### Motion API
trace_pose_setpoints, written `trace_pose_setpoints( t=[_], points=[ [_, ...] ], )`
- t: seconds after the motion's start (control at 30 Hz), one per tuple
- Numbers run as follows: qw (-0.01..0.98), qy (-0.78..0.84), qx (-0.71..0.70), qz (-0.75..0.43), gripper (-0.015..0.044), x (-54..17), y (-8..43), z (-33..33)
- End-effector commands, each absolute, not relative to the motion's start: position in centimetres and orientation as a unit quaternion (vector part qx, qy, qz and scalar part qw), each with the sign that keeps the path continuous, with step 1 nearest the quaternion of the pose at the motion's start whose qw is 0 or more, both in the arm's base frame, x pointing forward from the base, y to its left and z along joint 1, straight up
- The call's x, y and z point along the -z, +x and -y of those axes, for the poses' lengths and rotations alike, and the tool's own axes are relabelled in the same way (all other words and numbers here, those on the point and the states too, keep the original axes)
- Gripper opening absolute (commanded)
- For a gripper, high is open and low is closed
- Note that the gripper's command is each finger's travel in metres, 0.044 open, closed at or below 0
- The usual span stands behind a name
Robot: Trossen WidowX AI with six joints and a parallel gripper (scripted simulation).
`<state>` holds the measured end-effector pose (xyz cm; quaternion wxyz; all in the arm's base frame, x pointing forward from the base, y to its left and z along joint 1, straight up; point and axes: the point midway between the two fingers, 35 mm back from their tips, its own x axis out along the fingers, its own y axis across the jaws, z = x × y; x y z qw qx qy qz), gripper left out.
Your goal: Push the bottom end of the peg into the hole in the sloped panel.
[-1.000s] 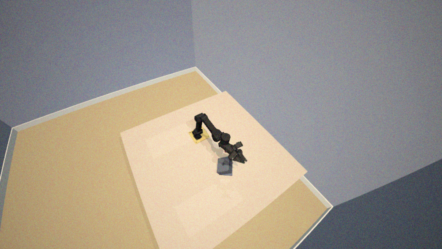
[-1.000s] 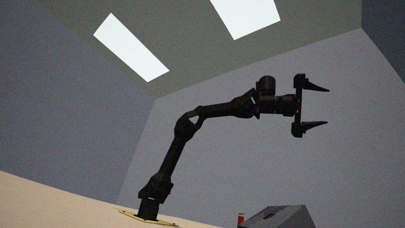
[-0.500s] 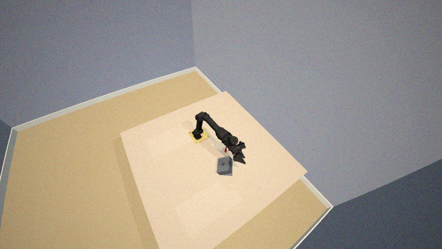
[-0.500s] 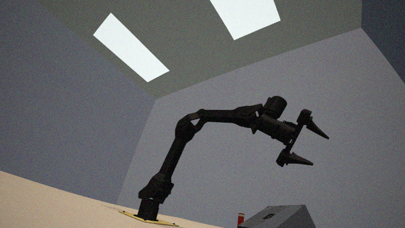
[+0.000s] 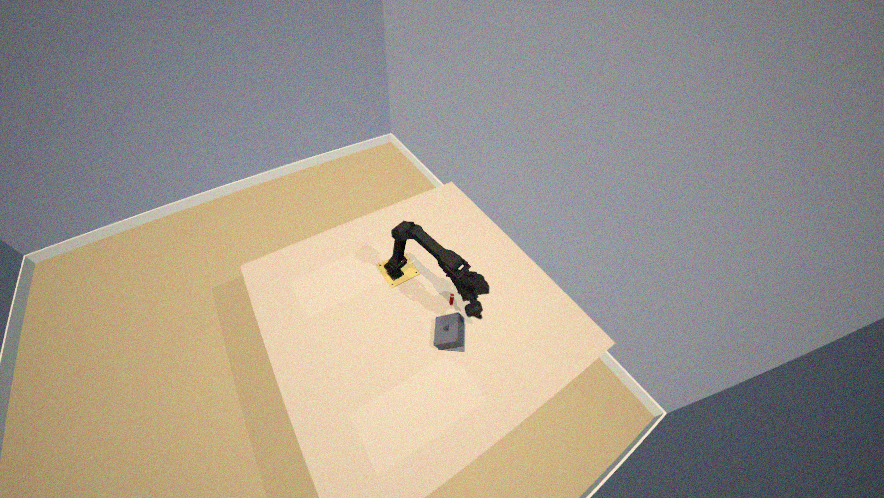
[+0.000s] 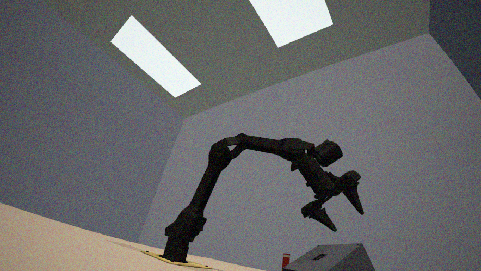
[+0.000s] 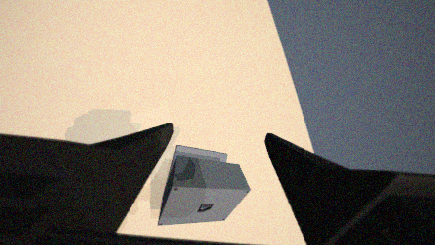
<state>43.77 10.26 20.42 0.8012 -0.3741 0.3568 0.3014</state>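
Arching over the counter: the black arm, bent at its joints, its outer end angled downward.
Landmark: the grey block with the sloped panel, resting on the counter.
Hole: a single dark, angular opening in the block's sloped face.
Peg: red with a pale top, upright on the counter near the block, on the side toward the arm's base; outside the hole.
Hand: fingers spread wide, nothing between them; the hand hangs above the level of the block, tips pointing obliquely down, apart from both block and peg.
Base plate: yellow, flat on the counter, well apart from the block.
Wrist view: the block appears between and below the two fingertips; the peg cannot be made out.
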Motion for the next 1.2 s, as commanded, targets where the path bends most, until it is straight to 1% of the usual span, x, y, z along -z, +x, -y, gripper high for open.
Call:
trace_pose_setpoints(
  t=[0.0, 0.57, 1.17],
  points=[
    [0.766, -0.37, -0.322, -0.414, 0.044, -18.2, 40.8, -11.0],
    [0.608, -0.382, -0.375, -0.586, 0.044, -13.9, 30.0, -11.2],
    [0.607, -0.382, -0.375, -0.588, 0.044, -12.3, 30.0, -11.3]
  ],
)
